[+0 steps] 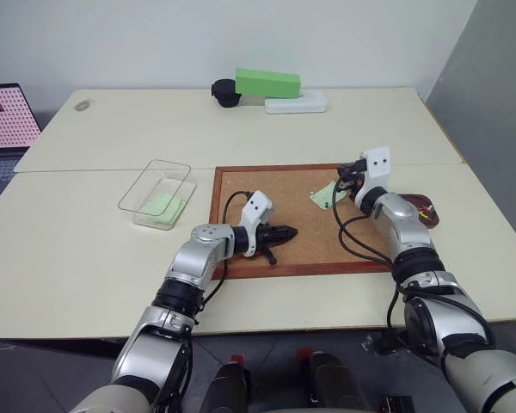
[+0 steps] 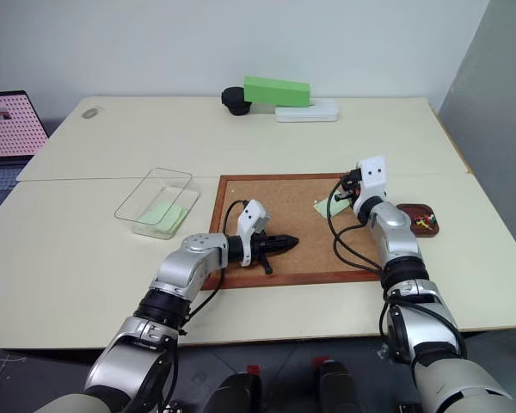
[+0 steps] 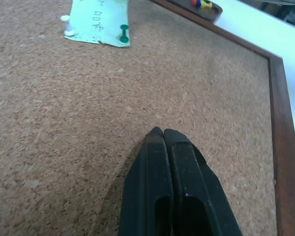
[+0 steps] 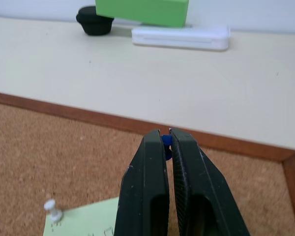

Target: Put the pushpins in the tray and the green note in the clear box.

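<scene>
A pale green note (image 1: 327, 196) lies on the cork board (image 1: 267, 194) near its far right corner. A white pushpin (image 3: 66, 22) and a green pushpin (image 3: 124, 33) stand in the note. My right gripper (image 4: 166, 135) hovers just above the note, shut on a blue pushpin (image 4: 165, 142) at its fingertips. The left gripper (image 3: 162, 132) is shut with nothing in it, low over the board's near middle. The dark red tray (image 2: 424, 217) sits right of the board and holds a few coloured pins. The clear box (image 1: 155, 194) stands left of the board with a green slip (image 1: 166, 205) inside.
At the table's far edge are a bright green block (image 1: 267, 83), a flat white case (image 1: 297, 103) and a black round object (image 1: 227, 93). A laptop (image 1: 4, 120) stands off the table's left side. A seam splits the table across, behind the board.
</scene>
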`<action>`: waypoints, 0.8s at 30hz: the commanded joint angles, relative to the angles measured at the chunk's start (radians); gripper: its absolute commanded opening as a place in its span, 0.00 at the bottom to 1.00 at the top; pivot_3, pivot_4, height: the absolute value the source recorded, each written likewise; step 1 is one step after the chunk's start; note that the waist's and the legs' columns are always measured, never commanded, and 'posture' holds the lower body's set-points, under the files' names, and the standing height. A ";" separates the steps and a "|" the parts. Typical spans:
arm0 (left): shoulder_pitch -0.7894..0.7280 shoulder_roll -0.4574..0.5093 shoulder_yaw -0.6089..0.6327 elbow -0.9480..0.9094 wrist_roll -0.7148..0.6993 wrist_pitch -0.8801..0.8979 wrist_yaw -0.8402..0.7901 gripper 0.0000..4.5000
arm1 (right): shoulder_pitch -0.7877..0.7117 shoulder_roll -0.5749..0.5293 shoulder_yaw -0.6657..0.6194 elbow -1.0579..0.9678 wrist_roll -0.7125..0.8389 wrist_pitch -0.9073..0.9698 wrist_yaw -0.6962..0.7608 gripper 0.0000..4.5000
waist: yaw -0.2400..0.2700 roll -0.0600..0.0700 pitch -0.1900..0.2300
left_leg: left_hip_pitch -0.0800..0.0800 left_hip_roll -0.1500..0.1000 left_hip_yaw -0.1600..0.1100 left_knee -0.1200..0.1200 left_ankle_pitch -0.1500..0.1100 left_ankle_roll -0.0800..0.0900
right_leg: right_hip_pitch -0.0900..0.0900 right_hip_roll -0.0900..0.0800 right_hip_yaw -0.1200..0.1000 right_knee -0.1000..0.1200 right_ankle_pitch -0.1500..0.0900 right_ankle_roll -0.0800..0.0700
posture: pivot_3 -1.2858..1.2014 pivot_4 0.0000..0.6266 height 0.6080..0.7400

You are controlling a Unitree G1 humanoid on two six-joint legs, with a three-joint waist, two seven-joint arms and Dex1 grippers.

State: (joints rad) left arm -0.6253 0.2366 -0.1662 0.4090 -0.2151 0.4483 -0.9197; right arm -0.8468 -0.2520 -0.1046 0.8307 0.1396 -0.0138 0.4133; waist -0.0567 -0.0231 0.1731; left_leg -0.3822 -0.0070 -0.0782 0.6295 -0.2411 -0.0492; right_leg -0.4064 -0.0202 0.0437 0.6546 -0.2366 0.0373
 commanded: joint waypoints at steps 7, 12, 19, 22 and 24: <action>-0.002 -0.006 -0.003 0.014 0.001 0.026 0.010 0.00 | 0.049 -0.040 -0.008 -0.140 -0.037 0.011 -0.085 0.00 | 0.001 0.000 0.000 | 0.000 0.000 0.000 0.000 0.000 0.000 | 0.000 0.000 0.000 0.001 0.000 0.000 | 0.52 0.24 1.00; 0.002 -0.003 -0.005 0.008 0.003 0.029 0.011 0.00 | 0.168 -0.084 -0.025 -0.334 -0.082 0.118 -0.194 0.00 | 0.004 0.000 0.000 | 0.000 0.000 0.000 0.000 0.000 0.000 | 0.000 -0.001 0.000 0.002 0.000 0.000 | 0.52 0.24 1.00; 0.015 -0.004 -0.005 0.006 0.008 0.018 0.023 0.00 | 0.416 -0.147 -0.088 -0.738 -0.084 0.391 -0.253 0.00 | 0.004 0.001 0.000 | 0.000 -0.001 0.000 0.000 0.000 0.000 | 0.000 0.000 0.001 0.002 -0.001 0.000 | 0.52 0.24 1.00; 0.015 -0.014 0.000 0.004 -0.001 0.023 0.028 0.00 | 0.475 -0.197 -0.072 -0.782 -0.123 0.420 -0.244 0.00 | 0.006 0.001 0.000 | 0.001 0.000 0.000 0.001 0.000 0.000 | 0.000 0.000 0.001 0.003 -0.003 0.004 | 0.52 0.24 1.00; 0.016 -0.018 -0.001 0.001 -0.002 0.024 0.027 0.00 | 0.493 -0.231 -0.038 -0.777 -0.159 0.396 -0.227 0.00 | 0.006 0.001 -0.001 | 0.001 0.000 0.001 0.001 0.000 0.000 | 0.000 0.000 0.001 0.003 -0.003 0.004 | 0.52 0.24 1.00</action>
State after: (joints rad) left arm -0.6220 0.2291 -0.1559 0.4069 -0.2204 0.4660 -0.8981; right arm -0.3647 -0.4412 -0.1648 0.0984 0.0244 0.3998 0.1736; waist -0.0508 -0.0223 0.1726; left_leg -0.3810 -0.0073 -0.0773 0.6303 -0.2410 -0.0492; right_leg -0.4064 -0.0201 0.0447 0.6574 -0.2401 0.0420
